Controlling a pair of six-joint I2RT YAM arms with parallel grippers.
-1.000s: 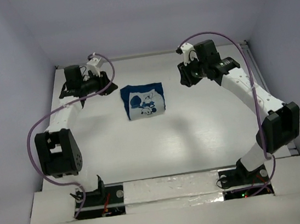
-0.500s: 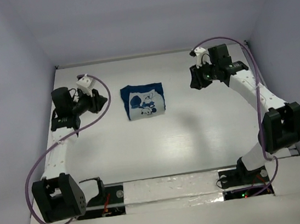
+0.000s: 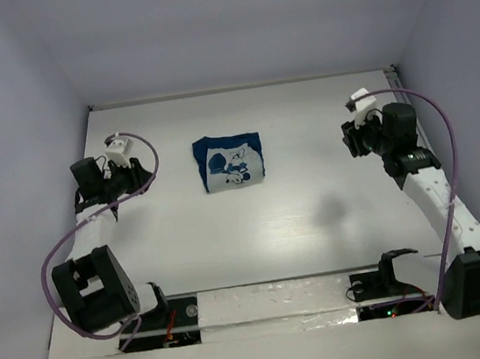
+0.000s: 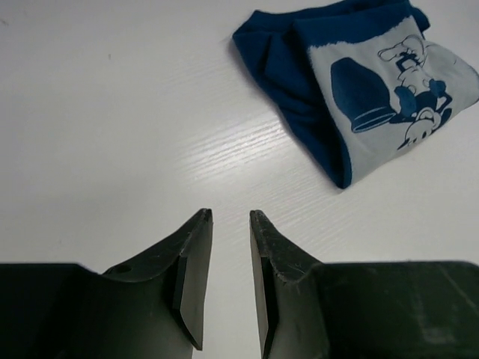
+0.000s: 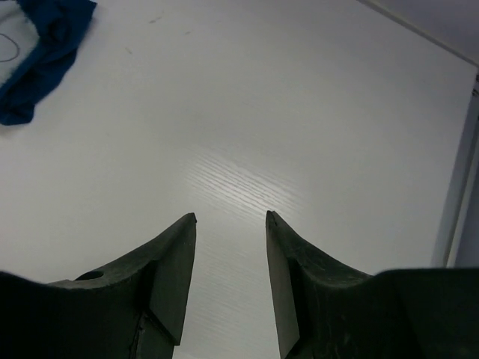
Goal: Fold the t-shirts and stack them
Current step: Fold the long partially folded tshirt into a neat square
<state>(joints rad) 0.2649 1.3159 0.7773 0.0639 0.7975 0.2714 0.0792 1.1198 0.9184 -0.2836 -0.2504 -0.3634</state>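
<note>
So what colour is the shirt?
Dark blue t-shirt with a pale cartoon print; clearest in left wrist view.

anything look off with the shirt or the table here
Nothing stands out: the t-shirt lies folded on the table, graphic up; the left pincer and right pincer are empty, clear of it.

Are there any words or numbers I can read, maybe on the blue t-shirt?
No text can be read anywhere.
The t-shirt bears only a white and light-blue cartoon print, with no letters or numbers showing.
Nothing else in view carries a readable label.
</note>
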